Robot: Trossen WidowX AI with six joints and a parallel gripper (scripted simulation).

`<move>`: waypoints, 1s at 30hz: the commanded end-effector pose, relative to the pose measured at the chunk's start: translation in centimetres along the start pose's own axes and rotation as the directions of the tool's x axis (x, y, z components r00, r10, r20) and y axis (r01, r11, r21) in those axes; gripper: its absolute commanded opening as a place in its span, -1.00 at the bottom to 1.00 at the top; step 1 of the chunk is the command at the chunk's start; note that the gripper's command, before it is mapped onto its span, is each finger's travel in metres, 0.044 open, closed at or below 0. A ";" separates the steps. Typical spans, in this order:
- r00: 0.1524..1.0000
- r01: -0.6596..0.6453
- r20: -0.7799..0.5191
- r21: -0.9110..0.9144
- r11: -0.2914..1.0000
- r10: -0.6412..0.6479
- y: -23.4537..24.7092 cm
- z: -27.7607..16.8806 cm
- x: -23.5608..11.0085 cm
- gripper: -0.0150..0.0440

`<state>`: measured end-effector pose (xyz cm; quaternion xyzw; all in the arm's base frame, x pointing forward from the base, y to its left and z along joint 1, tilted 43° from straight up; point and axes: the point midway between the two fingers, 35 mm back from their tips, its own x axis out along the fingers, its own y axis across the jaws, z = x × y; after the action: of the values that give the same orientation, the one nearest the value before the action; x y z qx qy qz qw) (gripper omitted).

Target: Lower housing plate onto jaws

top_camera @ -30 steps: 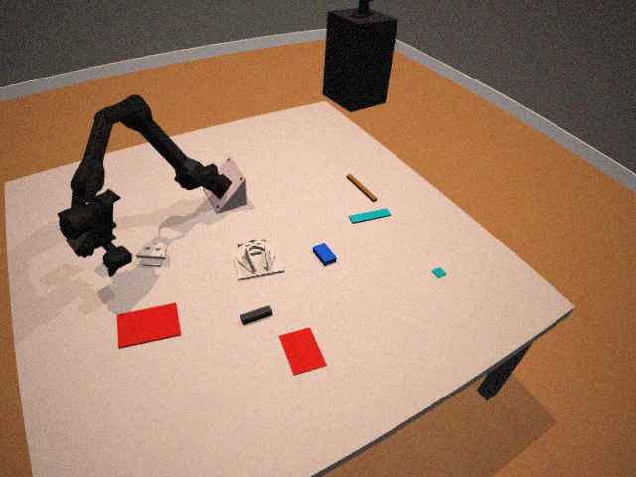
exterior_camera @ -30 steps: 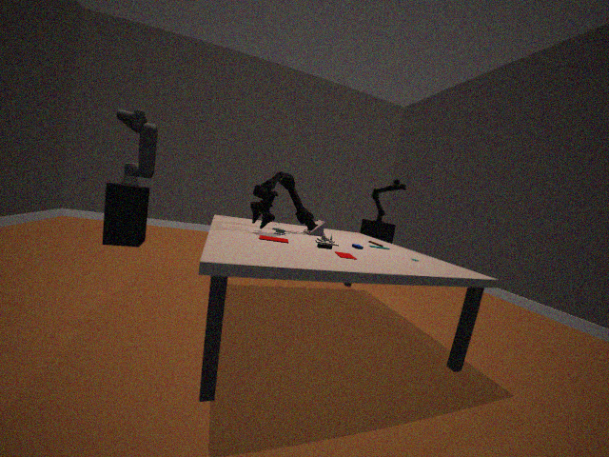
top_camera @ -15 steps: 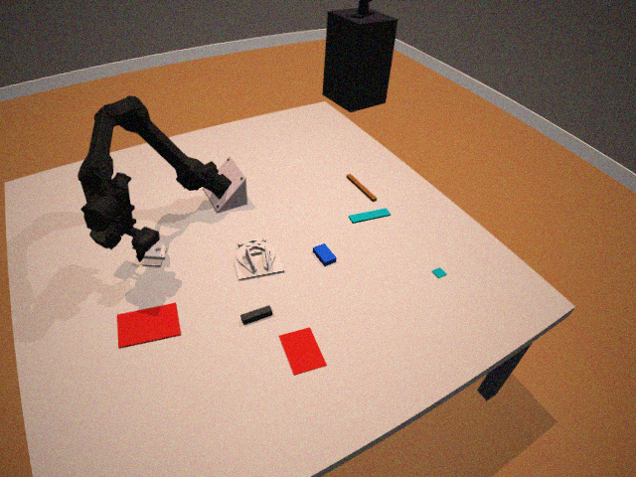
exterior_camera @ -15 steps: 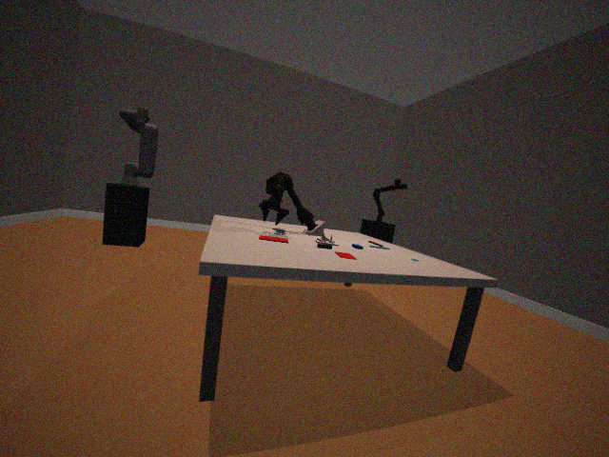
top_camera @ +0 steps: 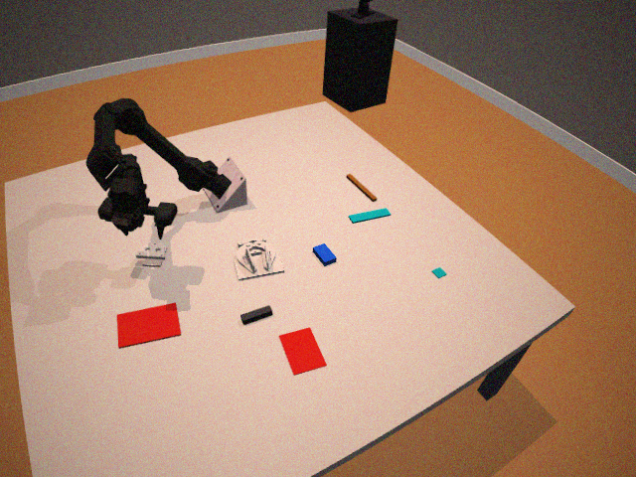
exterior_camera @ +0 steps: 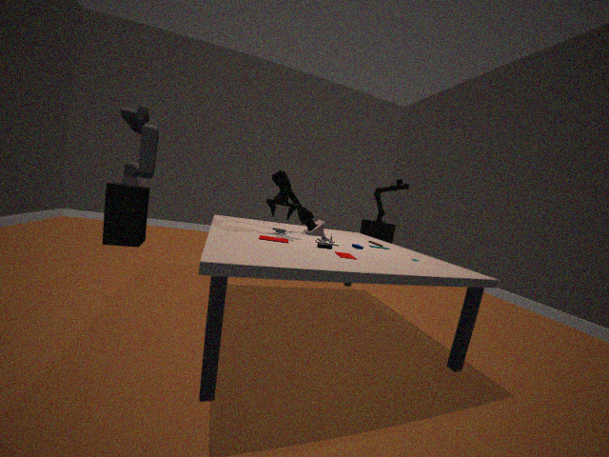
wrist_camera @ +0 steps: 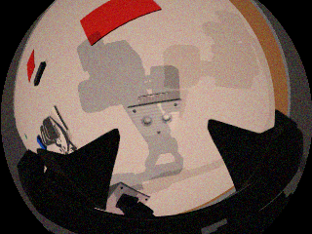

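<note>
Gripper (top_camera: 143,236) (exterior_camera: 281,216) (wrist_camera: 164,129) is open, fingers wide apart, nothing between them. It's above the table (top_camera: 390,318) (exterior_camera: 295,263) (wrist_camera: 234,107), pointing down over the housing plate (top_camera: 152,253) (exterior_camera: 280,230) (wrist_camera: 156,114), fingertips clear of it.

Plate is off the jaw assembly (top_camera: 259,266) (exterior_camera: 325,239) (wrist_camera: 56,134) — well apart from it, so not seated. Two round knobs show on its face in the wrist view. Can't tell what carries the plate underneath. Jaw assembly has its upright parts exposed on a flat base; pin fit is too small to judge.

Around it: blue block (top_camera: 324,253) (exterior_camera: 357,246) (wrist_camera: 41,142) near the jaw assembly, black bar (top_camera: 256,314) (exterior_camera: 324,245) (wrist_camera: 40,73) between the assembly and the smaller red sheet (top_camera: 303,351) (exterior_camera: 344,255) (wrist_camera: 30,65). Larger red sheet (top_camera: 148,326) (exterior_camera: 273,239) (wrist_camera: 119,17) lies near the plate, partly under the arm's shadow. Orange stick (top_camera: 361,187) and teal strip (top_camera: 370,215) (exterior_camera: 380,247) lie near each other, teal square (top_camera: 439,272) (exterior_camera: 415,259) off by itself.
</note>
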<state>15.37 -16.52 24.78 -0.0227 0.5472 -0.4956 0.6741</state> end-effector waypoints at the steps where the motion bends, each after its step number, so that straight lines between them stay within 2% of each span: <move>1: 1.000 -0.015 -0.010 -0.054 0.998 0.014 0.5 -0.8 -0.8 1.00; 5: 1.000 -0.015 -0.010 -0.057 0.998 0.015 0.5 -0.8 -0.7 1.00; 11: 1.000 -0.013 -0.008 -0.056 0.998 0.013 0.5 -0.9 3.0 1.00; 30: 1.000 -0.012 -0.007 -0.056 0.998 0.012 0.5 -0.9 5.0 1.00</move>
<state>14.68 -19.02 21.07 -0.0359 0.5603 -0.4799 0.6741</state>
